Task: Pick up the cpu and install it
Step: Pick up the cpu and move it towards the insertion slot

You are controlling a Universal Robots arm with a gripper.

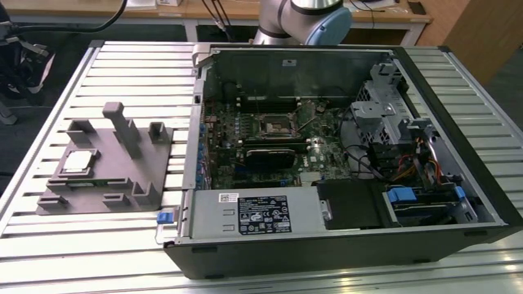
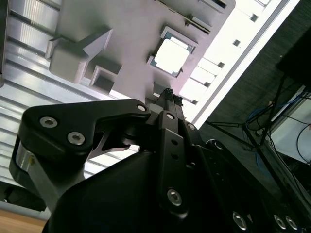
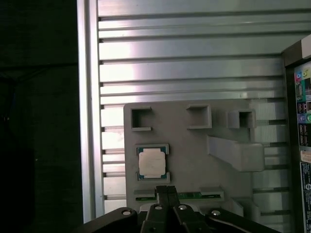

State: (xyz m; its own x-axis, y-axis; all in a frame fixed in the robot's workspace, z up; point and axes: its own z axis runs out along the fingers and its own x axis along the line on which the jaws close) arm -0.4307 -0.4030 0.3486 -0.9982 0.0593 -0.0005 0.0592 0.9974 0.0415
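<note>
The cpu (image 1: 78, 162) is a small square chip with a pale silvery top, lying flat in a recess of the grey plastic block (image 1: 114, 184) on the exterior view's left. Both wrist views look down on the cpu (image 2: 171, 56) (image 3: 152, 163). My gripper (image 3: 167, 193) hangs well above the block, its tips just off the chip's edge in the first wrist view. In the second wrist view the gripper (image 2: 171, 97) has its fingers pressed together with nothing between them. The dark socket frame (image 1: 276, 125) sits on the motherboard inside the open computer case (image 1: 343, 245).
The block has upright posts (image 1: 122, 125) and several empty recesses (image 3: 141, 119). Everything rests on a ribbed aluminium table (image 1: 122, 61). The case wall (image 1: 198, 122) stands between block and motherboard. The arm's base (image 1: 302, 18) rises behind the case. Cables and a drive cage (image 1: 384, 104) crowd the case's far side.
</note>
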